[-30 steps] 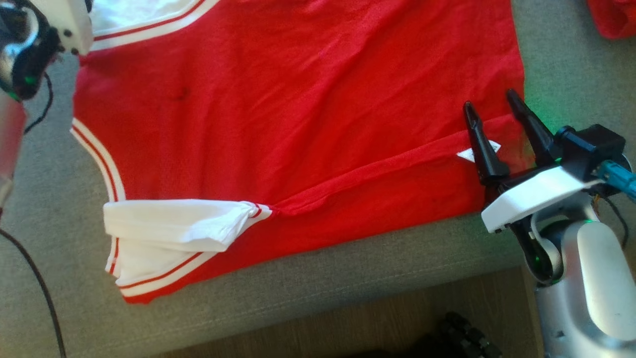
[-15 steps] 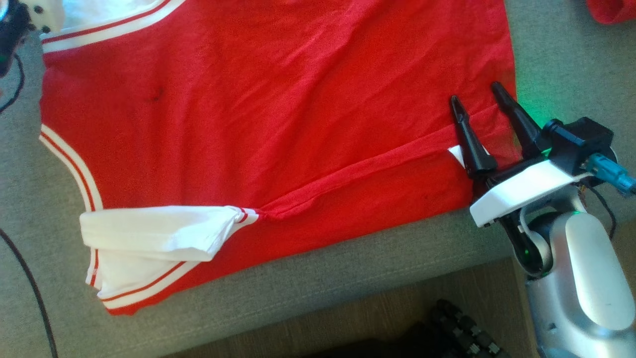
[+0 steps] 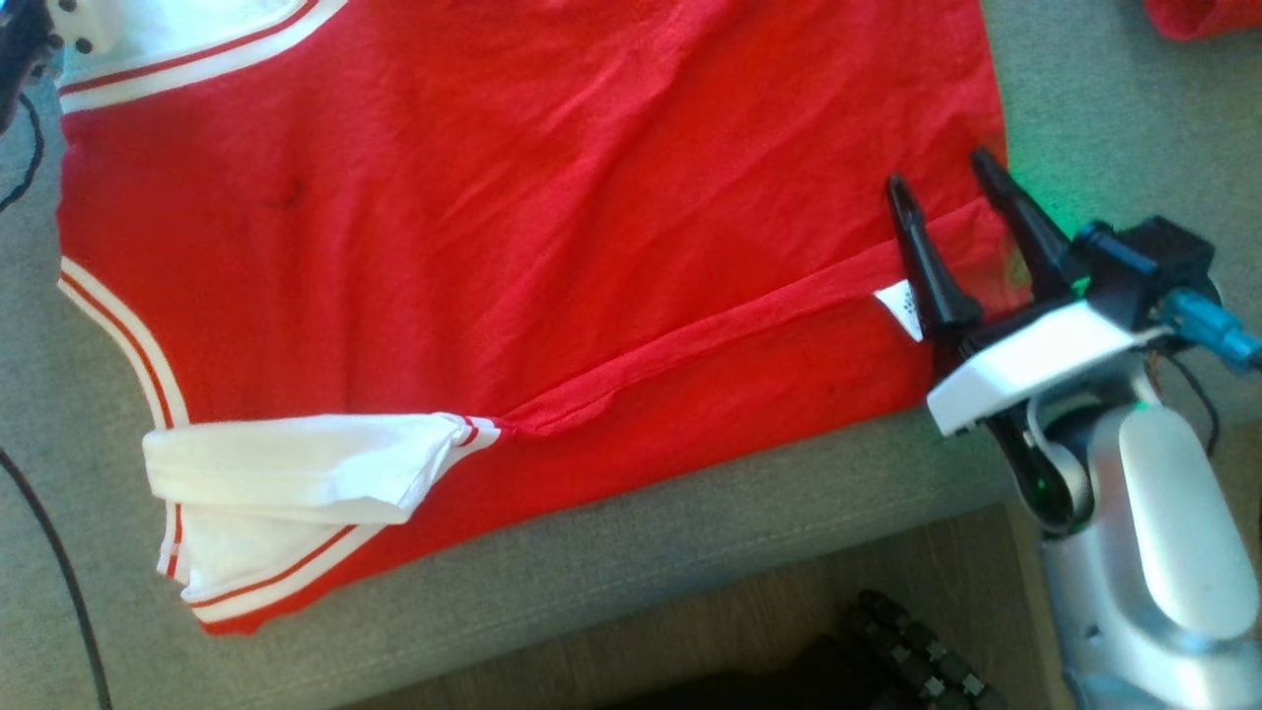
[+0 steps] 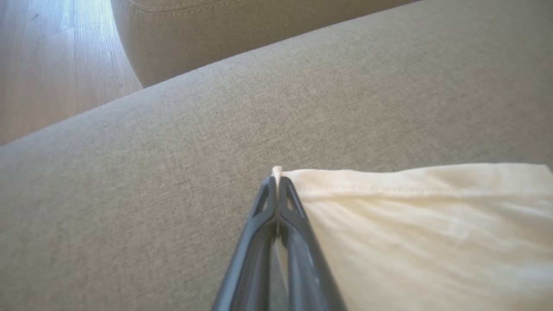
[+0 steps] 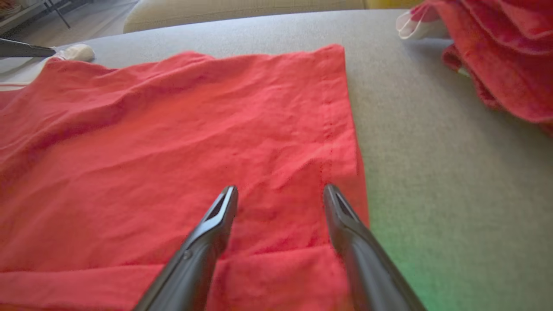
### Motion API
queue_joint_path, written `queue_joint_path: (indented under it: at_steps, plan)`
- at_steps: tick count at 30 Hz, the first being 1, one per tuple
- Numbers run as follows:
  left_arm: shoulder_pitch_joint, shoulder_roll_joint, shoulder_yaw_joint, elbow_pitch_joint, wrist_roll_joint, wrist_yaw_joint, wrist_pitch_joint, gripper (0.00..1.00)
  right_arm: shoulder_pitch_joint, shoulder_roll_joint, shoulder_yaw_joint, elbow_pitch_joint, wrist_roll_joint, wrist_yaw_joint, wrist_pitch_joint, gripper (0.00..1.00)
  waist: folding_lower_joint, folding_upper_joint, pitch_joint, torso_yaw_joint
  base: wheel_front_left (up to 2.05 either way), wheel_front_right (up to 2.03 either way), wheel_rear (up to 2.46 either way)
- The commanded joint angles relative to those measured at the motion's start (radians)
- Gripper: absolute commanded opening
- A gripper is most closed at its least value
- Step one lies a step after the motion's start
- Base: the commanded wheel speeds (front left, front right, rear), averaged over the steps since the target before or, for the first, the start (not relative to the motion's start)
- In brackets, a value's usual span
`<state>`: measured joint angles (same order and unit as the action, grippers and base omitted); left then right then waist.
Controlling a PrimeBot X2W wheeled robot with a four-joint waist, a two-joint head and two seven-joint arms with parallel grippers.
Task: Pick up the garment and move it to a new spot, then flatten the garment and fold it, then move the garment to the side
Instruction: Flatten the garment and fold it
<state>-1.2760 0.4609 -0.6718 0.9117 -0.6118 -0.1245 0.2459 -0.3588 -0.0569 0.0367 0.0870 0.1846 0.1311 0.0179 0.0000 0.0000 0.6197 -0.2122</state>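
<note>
Red garment (image 3: 513, 197) is laid left-right, hem rightward; its white corner is pinched in left gripper (image 4: 276, 179); jaws of right gripper (image 3: 939, 170) are spread wide.

Head camera looks steeply down; wrist cameras skim low (very close) over the shared garment (image 3: 542, 197).

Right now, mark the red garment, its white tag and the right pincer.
red garment (image 3: 552, 217): head view, middle of the red panel.
white tag (image 3: 899, 308): head view, its visible corner.
right pincer (image 3: 939, 170): head view, midway between its fingertips.
</note>
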Motion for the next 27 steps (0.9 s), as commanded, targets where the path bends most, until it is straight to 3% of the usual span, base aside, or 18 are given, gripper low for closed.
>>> queue_joint_path:
  at_steps: [1,5,10,16,20,27]
  plan:
    - [-0.033,0.041,0.016,-0.012,-0.004,-0.003,0.002,0.0,-0.025,0.007,0.021,-0.027,0.0,0.0,0.004,1.0,0.0,0.0,-0.003,-0.002,0.0,0.0,0.0]
    - [-0.036,0.044,0.002,-0.018,-0.014,-0.005,-0.019,0.0,-0.125,0.007,0.045,-0.013,0.016,0.0,0.046,1.0,0.0,0.0,-0.017,-0.007,0.0,0.0,0.0]
    - [-0.036,0.04,-0.019,-0.026,-0.013,-0.006,-0.082,0.0,-0.324,0.007,0.053,0.124,0.071,0.0,0.139,1.0,0.0,0.0,-0.036,0.007,0.0,0.0,0.0]
    - [-0.041,0.011,-0.061,-0.039,-0.024,-0.006,-0.121,0.0,-0.514,0.007,-0.005,0.337,-0.028,0.0,0.192,1.0,0.0,0.0,-0.05,0.054,0.0,0.0,0.0]
    - [-0.051,0.001,-0.087,-0.048,-0.038,-0.006,-0.135,0.0,-0.565,0.007,-0.054,0.431,-0.11,0.0,0.221,1.0,0.0,0.0,-0.052,0.077,0.0,0.0,0.0]
    - [-0.061,0.009,-0.126,-0.044,-0.064,-0.006,-0.153,0.0,-0.583,0.007,-0.116,0.504,-0.144,0.0,0.238,1.0,0.0,0.0,-0.06,0.08,0.0,0.0,0.0]
